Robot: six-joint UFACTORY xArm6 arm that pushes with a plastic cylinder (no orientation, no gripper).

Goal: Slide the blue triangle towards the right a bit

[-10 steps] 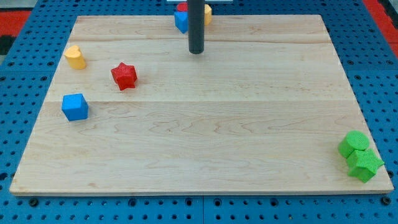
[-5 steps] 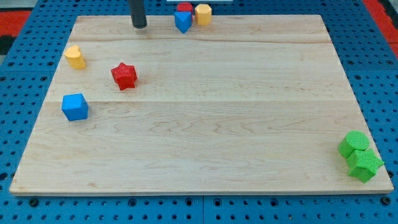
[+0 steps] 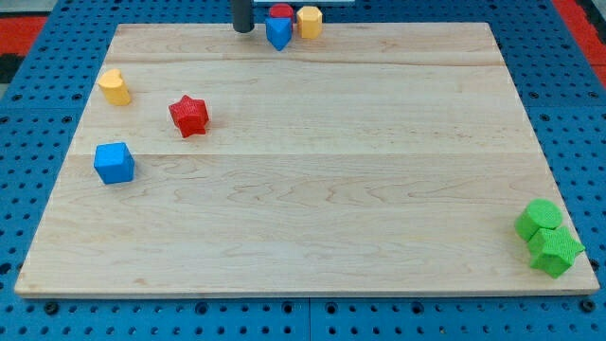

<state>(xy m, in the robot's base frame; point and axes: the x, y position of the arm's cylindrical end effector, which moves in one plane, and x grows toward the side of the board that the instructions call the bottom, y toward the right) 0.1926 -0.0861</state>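
The blue triangle [image 3: 277, 33] lies at the board's top edge, near the middle. A red block [image 3: 280, 12] sits just above it and a yellow block [image 3: 309, 21] just to its right. My tip [image 3: 244, 29] is at the top edge, a short way to the left of the blue triangle, with a small gap between them.
A yellow block [image 3: 115, 87], a red star [image 3: 189, 116] and a blue cube [image 3: 115, 162] stand on the left side of the wooden board [image 3: 312, 170]. Two green blocks [image 3: 547, 237] sit at the bottom right corner.
My tip went from right of the blue triangle to far left of it, then back right toward it. The blocks have not moved.
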